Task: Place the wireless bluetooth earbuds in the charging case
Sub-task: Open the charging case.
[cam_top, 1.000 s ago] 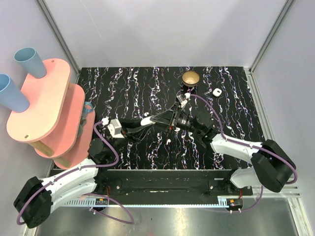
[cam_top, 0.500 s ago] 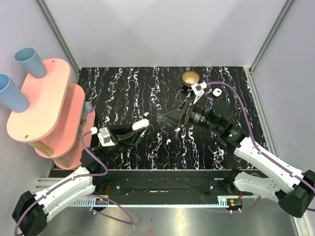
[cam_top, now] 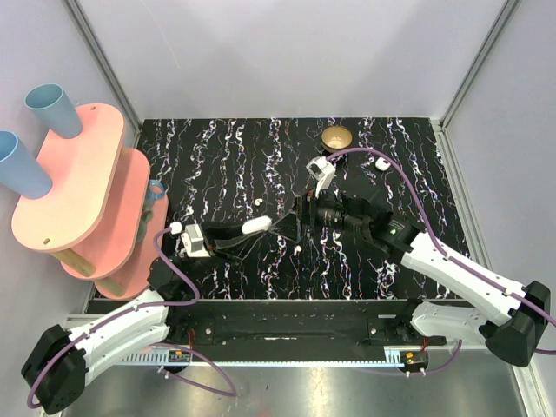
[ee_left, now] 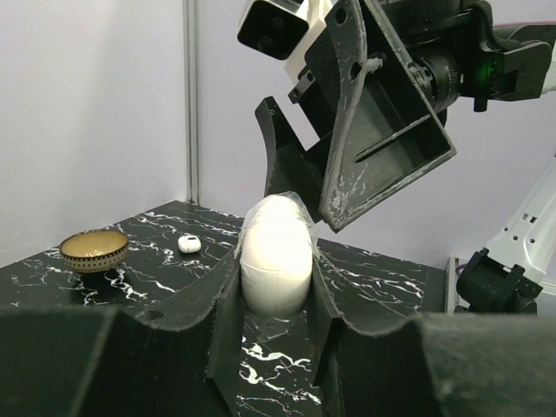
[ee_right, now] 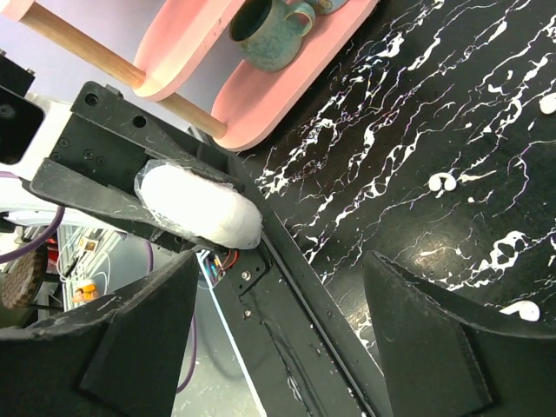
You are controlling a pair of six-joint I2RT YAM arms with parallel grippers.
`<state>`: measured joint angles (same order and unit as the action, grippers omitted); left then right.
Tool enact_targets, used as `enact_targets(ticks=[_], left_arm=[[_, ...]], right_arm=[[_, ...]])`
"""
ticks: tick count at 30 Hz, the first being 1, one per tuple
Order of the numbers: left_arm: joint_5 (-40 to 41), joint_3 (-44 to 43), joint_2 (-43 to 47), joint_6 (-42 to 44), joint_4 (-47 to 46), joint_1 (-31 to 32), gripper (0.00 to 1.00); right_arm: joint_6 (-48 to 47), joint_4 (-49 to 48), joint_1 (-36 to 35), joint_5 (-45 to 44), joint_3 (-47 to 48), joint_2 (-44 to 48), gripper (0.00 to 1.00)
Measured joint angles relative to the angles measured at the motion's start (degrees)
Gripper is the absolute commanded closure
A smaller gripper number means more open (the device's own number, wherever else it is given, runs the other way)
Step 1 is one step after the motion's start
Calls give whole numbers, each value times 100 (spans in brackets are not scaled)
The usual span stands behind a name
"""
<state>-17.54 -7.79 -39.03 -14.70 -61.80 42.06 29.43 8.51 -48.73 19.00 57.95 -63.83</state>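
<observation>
Shows the charging case [cam_top: 254, 225], a smooth, egg-shaped white plastic pebble under a skin of crinkled clear film, pinched between the matte black fingers of the left gripper [ee_left: 275, 278] and held off the tabletop [cam_top: 217, 156]. Finds the right gripper [ee_right: 282, 261] spread wide and empty, with angular black fingers close to the case's free end; cannot tell whether touching. Leaves two tiny glossy white buds [cam_top: 297, 248] on the black, white-veined marble surface, one just nearside of the grippers and one just beyond them. Places a round gold dish [cam_top: 336, 137] at the far edge, with a small white lump [cam_top: 380, 162] near it, too small to identify.

Bright, even light; soft, blurred near foreground.
</observation>
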Motion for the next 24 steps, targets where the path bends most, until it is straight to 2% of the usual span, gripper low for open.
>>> enact_targets(ticks=[24], left_arm=[[-457,-160,-229,-186,-131,-46,100]], right_arm=[[111,-55,-42,-122,-2,2,16]])
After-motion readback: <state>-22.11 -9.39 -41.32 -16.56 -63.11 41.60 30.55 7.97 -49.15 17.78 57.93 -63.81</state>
